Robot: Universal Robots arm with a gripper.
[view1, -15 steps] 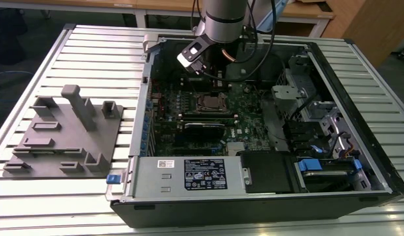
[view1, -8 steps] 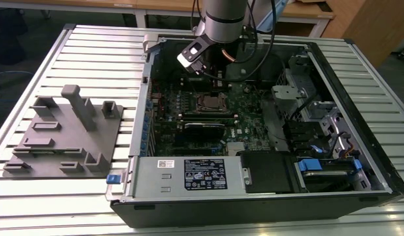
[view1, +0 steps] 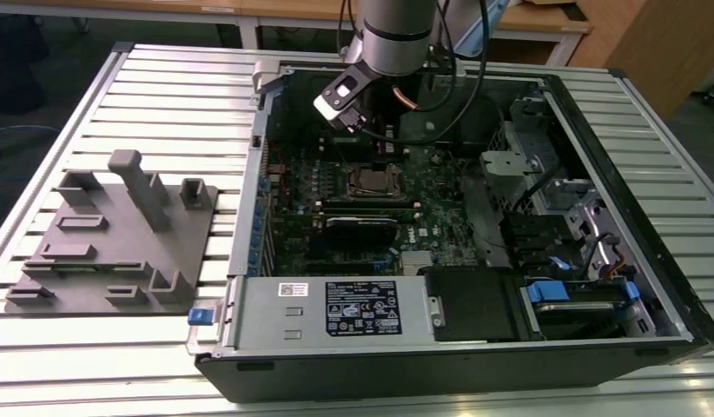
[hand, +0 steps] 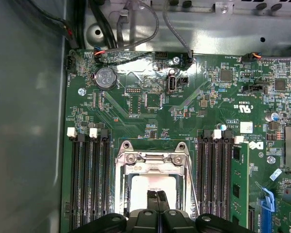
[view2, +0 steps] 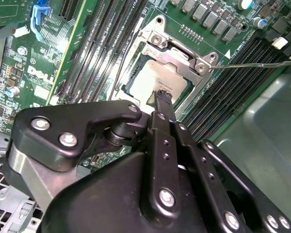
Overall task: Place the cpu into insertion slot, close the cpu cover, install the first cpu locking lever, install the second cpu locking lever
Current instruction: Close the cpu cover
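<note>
Poised with fingers point(view2: 161, 104) pressed together on nothing, tips aimed straight at the cpu point(view2: 148, 80) just beneath. Seated flat there in the insertion slot point(view1: 353, 182), framed by the lowered cpu cover point(hand: 150, 162). Off one corner, seemingly unlatched, a thin locking lever point(view2: 252, 63).

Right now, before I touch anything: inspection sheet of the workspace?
Surface: slatted metal table carrying an open computer case.
Job's things: cpu sits in the insertion slot; cpu cover looks down around it; one thin locking lever sticks out free.
Clutter: grey fixture block at the exterior view's left.
Grippers: gripper shut, tip at the cpu's top.
Cables: grey cables at the board's edge, apart from the socket.
Surroundings: wooden desks behind.
</note>
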